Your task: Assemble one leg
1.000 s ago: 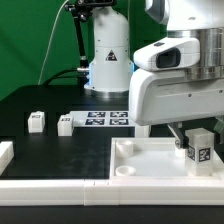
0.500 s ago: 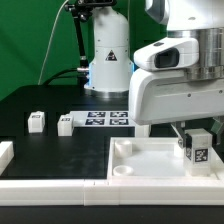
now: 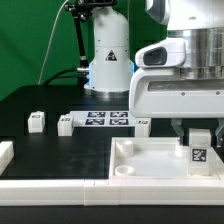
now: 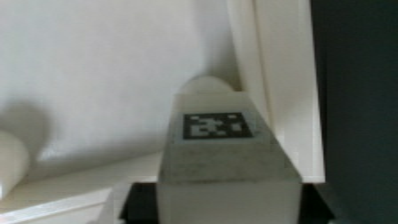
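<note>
My gripper [image 3: 198, 133] is shut on a leg [image 3: 199, 147], a small white block with a marker tag on its face. It holds the leg upright over the right part of the large white square tray [image 3: 150, 160], low near the tray's floor. In the wrist view the leg [image 4: 221, 140] fills the middle between the dark fingers [image 4: 143, 200], with the tray's rim [image 4: 285, 80] beside it. Two more legs [image 3: 37, 121] [image 3: 66, 124] lie on the black table at the exterior view's left.
The marker board [image 3: 105, 119] lies on the table behind the tray. Another leg [image 3: 143, 124] stands by the marker board's right end. A white part [image 3: 6, 153] sits at the exterior view's left edge. The robot base [image 3: 108, 60] stands at the back.
My gripper has turned in place with the leg, staying at the same height over the tray.
</note>
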`<action>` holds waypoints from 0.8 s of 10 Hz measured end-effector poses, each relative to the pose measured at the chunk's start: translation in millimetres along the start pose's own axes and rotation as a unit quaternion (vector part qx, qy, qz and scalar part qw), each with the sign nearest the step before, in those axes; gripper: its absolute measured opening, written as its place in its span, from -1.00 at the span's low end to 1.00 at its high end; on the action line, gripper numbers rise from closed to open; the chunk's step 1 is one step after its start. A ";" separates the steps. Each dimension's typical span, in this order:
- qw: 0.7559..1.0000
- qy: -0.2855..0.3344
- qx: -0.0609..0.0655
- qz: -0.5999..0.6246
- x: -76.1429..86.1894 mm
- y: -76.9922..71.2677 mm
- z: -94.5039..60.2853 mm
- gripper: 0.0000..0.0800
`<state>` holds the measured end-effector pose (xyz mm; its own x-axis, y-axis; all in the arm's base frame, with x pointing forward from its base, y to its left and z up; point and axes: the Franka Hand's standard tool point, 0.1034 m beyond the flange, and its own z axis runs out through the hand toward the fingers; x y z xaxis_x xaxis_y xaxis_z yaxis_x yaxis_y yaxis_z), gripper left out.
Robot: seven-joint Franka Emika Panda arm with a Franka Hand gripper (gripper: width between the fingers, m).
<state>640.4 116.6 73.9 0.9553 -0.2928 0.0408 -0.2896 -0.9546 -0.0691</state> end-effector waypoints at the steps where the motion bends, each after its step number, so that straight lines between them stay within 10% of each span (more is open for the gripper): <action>1: 0.998 0.000 0.000 0.055 0.4 1.4 0.2 -0.27; 8: 0.975 0.012 -0.025 0.222 2.9 26.9 -1.6 -0.24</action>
<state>635.3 90.1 73.8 0.7342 -0.6777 0.0407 -0.6767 -0.7353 -0.0361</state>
